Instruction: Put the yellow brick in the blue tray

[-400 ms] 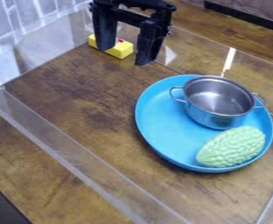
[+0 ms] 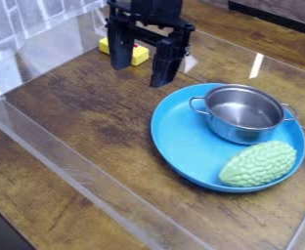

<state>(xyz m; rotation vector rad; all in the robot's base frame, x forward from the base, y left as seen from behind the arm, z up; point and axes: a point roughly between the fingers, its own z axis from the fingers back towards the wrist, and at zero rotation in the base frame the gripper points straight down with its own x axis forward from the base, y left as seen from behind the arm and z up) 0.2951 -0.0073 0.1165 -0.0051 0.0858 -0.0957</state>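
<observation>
The yellow brick (image 2: 140, 56) lies on the wooden table at the back. It shows partly between and behind the gripper's dark fingers, with one end poking out on the left. My gripper (image 2: 140, 72) points down, just in front of and over the brick. It is open, and its two fingers (image 2: 118, 54) stand wide apart with nothing gripped between them. The blue tray (image 2: 182, 146) is a large round plate to the right of the gripper and nearer the camera. It lies apart from the brick.
A small steel pot (image 2: 242, 110) with handles stands in the tray's back half. A pale green bumpy oval object (image 2: 261, 163) lies in the tray's front right. Clear plastic walls (image 2: 64, 146) border the table on the left and front.
The gripper has shifted slightly toward the camera and still stands open. The brick, tray, pot and green object have stayed in place.
</observation>
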